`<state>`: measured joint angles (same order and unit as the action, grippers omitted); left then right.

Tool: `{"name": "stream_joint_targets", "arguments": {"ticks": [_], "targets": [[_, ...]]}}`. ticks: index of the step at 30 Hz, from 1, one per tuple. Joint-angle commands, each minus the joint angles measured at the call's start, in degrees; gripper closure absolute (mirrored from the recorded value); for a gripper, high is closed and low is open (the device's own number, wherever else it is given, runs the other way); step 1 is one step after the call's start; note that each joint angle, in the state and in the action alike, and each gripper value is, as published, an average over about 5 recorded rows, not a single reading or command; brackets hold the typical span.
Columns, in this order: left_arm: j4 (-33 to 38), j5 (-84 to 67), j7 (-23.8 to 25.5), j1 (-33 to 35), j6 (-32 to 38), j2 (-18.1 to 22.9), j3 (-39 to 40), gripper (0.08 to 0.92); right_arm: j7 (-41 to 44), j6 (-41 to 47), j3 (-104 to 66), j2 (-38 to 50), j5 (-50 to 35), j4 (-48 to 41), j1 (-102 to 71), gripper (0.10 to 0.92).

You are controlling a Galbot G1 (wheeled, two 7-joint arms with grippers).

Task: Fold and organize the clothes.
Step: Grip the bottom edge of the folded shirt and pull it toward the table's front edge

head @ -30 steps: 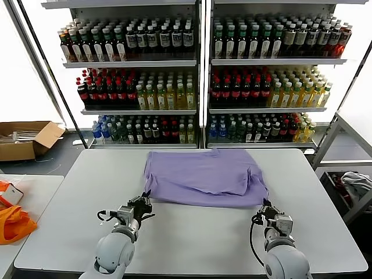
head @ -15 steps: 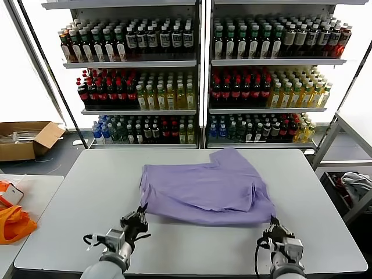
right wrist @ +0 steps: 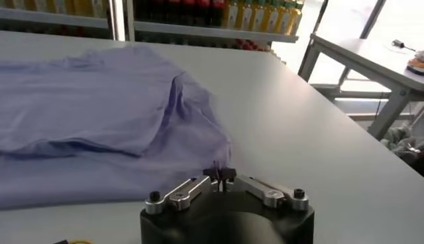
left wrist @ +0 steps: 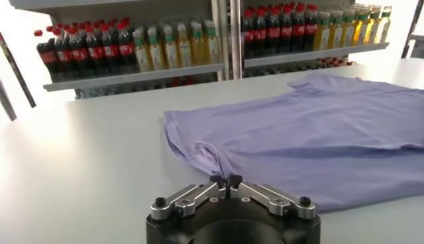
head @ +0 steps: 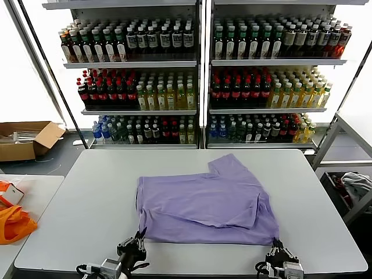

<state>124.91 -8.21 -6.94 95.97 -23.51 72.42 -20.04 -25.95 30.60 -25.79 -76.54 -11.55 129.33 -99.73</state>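
The lavender T-shirt [head: 204, 200] lies spread on the tabletop [head: 81, 197], each near corner just beyond a tool, left [left wrist: 226, 180] and right [right wrist: 219, 174], fingertips nearly together, just starting to let go of the cloth.

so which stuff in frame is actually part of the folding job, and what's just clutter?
Job:
- purple T-shirt, lying on the white table
- left gripper at the shirt's near left corner
- right gripper at its near right corner

Lying about:
- drink bottles on shelves behind
- cardboard box
- orange bag
- side table
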Motion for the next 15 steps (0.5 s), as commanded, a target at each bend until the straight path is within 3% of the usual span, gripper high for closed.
{"name": "stream_joint_targets", "arguments": {"ticks": [1, 15], "targets": [[4.0, 2.0, 0.7, 3.3, 0.2, 1.6, 0.5, 0.795, 0.7, -0.3, 0.0, -0.2, 1.3, 1.6, -0.9, 0.636], [-1.5, 1.5, 1.9, -7.9, -0.5, 2.6, -1.3, 0.397, 2.3, 1.0, 0.0, -0.1, 1.2, -11.4, 18.1, 0.241]]}}
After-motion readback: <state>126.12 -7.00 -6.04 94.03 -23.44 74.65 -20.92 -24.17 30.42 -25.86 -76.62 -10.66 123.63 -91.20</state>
